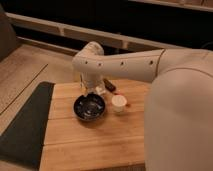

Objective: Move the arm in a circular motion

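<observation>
The off-white arm (130, 65) reaches from its big near segment (175, 120) at the right leftward across the back of the wooden table (100, 145). Its rounded joint (89, 57) bends down over the table. The gripper (89, 91) hangs below that joint, just above the far rim of a dark bowl (90, 108). It appears to hold nothing.
A small white cup (119, 103) stands right of the bowl. A small dark object (109, 86) lies behind the cup, close to the gripper. A dark mat (25, 125) covers the floor left of the table. A ledge (50, 27) runs along the back.
</observation>
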You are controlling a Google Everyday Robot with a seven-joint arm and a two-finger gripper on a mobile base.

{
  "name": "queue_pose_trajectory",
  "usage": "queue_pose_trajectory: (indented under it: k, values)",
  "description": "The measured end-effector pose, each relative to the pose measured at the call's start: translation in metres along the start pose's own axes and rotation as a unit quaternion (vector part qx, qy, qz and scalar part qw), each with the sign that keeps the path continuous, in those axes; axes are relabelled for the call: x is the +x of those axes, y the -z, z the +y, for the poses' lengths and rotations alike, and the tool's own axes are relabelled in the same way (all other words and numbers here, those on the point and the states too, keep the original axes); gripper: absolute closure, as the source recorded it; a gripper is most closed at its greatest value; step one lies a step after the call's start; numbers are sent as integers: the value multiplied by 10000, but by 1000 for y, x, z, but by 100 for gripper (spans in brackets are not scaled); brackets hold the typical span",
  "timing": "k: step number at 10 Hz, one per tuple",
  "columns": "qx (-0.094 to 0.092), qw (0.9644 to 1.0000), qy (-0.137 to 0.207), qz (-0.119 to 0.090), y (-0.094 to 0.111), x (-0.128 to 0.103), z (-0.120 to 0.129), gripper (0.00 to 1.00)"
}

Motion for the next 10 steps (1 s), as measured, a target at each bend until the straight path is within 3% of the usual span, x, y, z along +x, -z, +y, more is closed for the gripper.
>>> queue_pose_trajectory:
  k: [1,2,3,5,6,8,10]
  values:
    - [198,9995,-236,44,4,11,-19,35]
    - [523,9964,-659,86,13,24,-52,35]
    - [837,9907,-1065,126,21,36,-85,35]
    - [1356,9765,-1667,171,34,52,-138,35]
    - [1761,9634,-2006,239,41,57,-176,35]
    - [2152,9514,-2180,308,41,43,-208,35]
    - [2430,9470,-2079,296,34,3,-223,35]
